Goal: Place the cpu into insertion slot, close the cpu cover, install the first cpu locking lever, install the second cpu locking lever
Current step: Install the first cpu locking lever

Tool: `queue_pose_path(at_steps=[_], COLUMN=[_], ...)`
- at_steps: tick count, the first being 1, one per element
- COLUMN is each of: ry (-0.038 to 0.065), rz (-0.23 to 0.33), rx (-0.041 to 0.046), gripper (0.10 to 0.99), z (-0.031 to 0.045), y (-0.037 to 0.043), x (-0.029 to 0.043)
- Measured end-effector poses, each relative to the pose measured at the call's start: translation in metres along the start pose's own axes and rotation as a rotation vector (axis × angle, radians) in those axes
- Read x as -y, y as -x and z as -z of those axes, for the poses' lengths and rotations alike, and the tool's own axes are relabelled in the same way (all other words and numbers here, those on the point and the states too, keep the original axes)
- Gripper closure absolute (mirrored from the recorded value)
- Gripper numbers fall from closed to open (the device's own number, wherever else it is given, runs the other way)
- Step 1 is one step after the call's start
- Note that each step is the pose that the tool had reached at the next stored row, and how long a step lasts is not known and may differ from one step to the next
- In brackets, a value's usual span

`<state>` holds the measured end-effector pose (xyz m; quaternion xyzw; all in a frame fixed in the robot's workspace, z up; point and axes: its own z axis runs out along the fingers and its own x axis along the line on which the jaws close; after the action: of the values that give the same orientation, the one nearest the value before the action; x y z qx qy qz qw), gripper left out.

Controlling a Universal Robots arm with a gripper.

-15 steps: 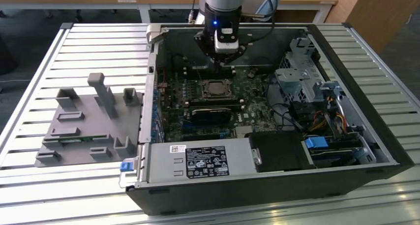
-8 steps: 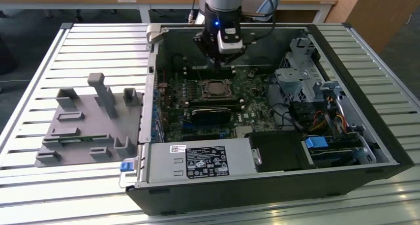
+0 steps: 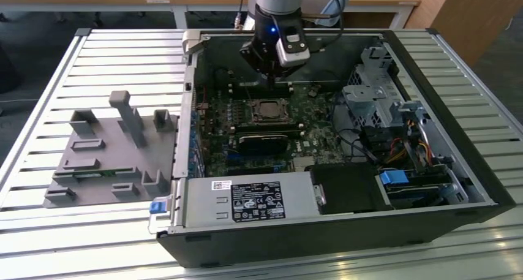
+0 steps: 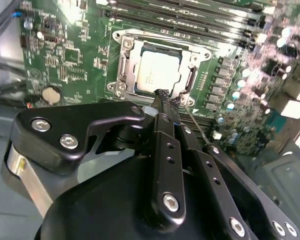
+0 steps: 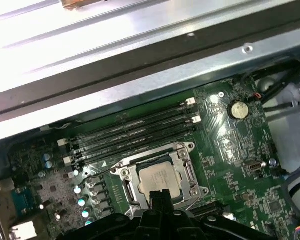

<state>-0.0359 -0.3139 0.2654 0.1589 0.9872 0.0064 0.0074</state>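
Your slatted counter (image 3: 82, 243) carries the open black computer case (image 3: 327, 246). In the exterior view a grey moulded fixture (image 3: 90, 163) sits at 9 o'clock from the case, and the green circuit board (image 3: 323, 142) lies flat inside it. Towards 12 o'clock within the case, the insertion slot (image 3: 270, 111) holds the cpu (image 4: 157, 75), silver face up, and the cpu cover (image 5: 188, 172) lies flat around it, framing the chip. Your pincer (image 4: 167, 97) hangs just above the slot's edge, its fingertips pressed together with nothing between them, and a thin wire lever (image 4: 197, 127) runs out from the slot's corner just beside them.
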Motion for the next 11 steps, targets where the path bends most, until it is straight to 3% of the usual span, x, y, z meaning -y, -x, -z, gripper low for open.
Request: queue_pose_path(at_steps=[11], ry=[0.003], rz=[0.184], rx=[-0.0027], gripper=[0.980], z=[-0.0011], y=[-0.0001], x=[0.0000])
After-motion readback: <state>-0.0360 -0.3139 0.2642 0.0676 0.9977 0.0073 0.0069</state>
